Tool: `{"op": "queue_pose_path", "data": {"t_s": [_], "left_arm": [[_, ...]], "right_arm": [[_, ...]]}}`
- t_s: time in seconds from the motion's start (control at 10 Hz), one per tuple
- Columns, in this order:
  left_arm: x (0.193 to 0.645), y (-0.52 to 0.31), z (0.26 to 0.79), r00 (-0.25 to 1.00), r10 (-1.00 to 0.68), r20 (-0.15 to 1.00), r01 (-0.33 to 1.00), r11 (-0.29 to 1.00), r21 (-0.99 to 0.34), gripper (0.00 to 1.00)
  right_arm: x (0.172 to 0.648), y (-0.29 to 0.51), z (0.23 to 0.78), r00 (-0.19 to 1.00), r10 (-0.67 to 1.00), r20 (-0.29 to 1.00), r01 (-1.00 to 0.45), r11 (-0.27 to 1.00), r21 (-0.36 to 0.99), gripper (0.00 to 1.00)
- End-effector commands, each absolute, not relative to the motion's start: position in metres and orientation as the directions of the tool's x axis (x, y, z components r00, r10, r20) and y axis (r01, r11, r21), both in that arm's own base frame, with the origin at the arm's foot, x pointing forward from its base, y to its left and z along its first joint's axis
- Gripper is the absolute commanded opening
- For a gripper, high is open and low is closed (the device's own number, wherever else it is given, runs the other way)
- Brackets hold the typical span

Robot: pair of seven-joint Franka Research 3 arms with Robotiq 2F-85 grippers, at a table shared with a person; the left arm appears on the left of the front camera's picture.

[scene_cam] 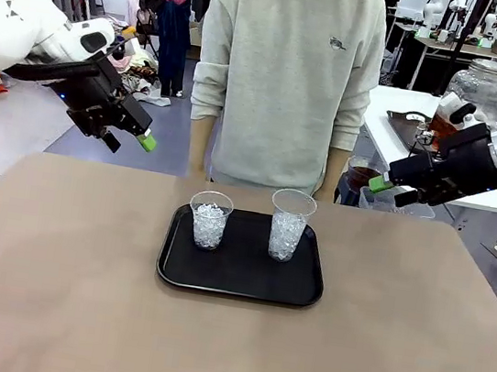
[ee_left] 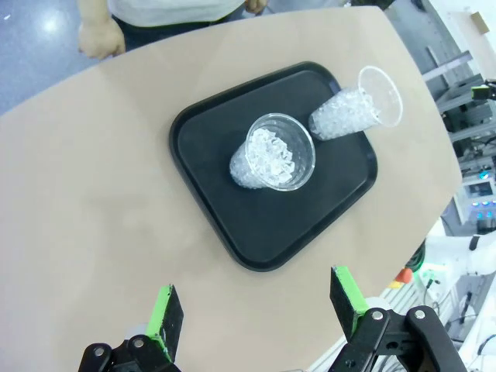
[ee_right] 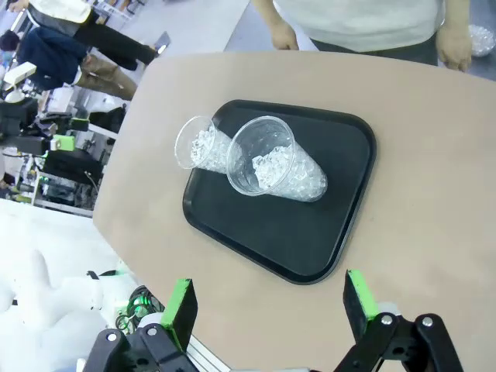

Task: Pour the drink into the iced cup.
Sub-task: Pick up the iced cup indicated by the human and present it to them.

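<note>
Desk (scene_cam: 49, 288): tan and wide, left bare around the middle, probably so that both arms can reach in from the sides.
Person (scene_cam: 288, 71): standing at the far edge and facing the tray. One hand (ee_right: 453, 50) is low by the desk edge with nothing visible in it, so seemingly waiting.
Tray (scene_cam: 240, 277): black, lying flat in the middle of the desk. Likely put there to keep the cups together and to catch any spill.
Left tool (ee_left: 252, 291): raised over the left side of the desk, well apart from the cups. Spread as wide as possible and holding nothing. Looks parked high, with the tray in sight below.
Right tool (ee_right: 267, 285): raised on the right side in the same way, fully spread, empty and well apart from the cups.
Tall cup (scene_cam: 288, 225): clear, upright on the right half of the tray. Filled only partly with ice (ee_left: 341, 118), so room remains on top for liquid.
Short cup (scene_cam: 209, 220): clear, upright on the left half, beside the tall cup but not touching it, also iced. Cannot tell which of the two is meant to be filled.
Drink (scene_cam: 438, 129): probably the amber-brown patch on the white side table (scene_cam: 395, 100), just behind the right tool. Mostly hidden, so not sure. Away from the desk, so judged to need fetching or handing over before any pouring. Task judged to be at its very start.
</note>
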State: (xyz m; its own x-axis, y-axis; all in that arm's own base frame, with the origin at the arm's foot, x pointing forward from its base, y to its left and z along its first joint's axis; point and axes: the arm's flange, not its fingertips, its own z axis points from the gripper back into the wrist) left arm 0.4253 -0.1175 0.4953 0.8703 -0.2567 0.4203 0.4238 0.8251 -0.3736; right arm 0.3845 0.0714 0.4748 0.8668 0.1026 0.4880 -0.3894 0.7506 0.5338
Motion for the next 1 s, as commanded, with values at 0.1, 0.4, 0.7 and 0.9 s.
{"op": "queue_pose_path", "data": {"t_s": [0.1,0.4,0.7,0.9], "left_arm": [[0.423,-0.119,0.500,0.863,-0.265,0.431,0.432,0.829,-0.356,1.00],[0.424,-0.121,0.496,0.867,-0.264,0.422,0.426,0.832,-0.355,1.00],[0.444,-0.105,0.500,0.919,-0.087,0.383,0.301,0.784,-0.543,1.00],[0.455,-0.091,0.491,0.948,0.012,0.317,0.215,0.709,-0.671,1.00]], "right_arm": [[0.384,0.071,0.475,0.867,0.103,0.488,-0.389,0.751,0.534,1.00],[0.385,0.070,0.474,0.865,0.114,0.488,-0.391,0.763,0.515,1.00],[0.404,0.062,0.485,0.954,-0.043,0.296,-0.204,0.629,0.750,1.00],[0.409,0.044,0.481,0.973,-0.092,0.211,-0.131,0.532,0.837,1.00]]}}
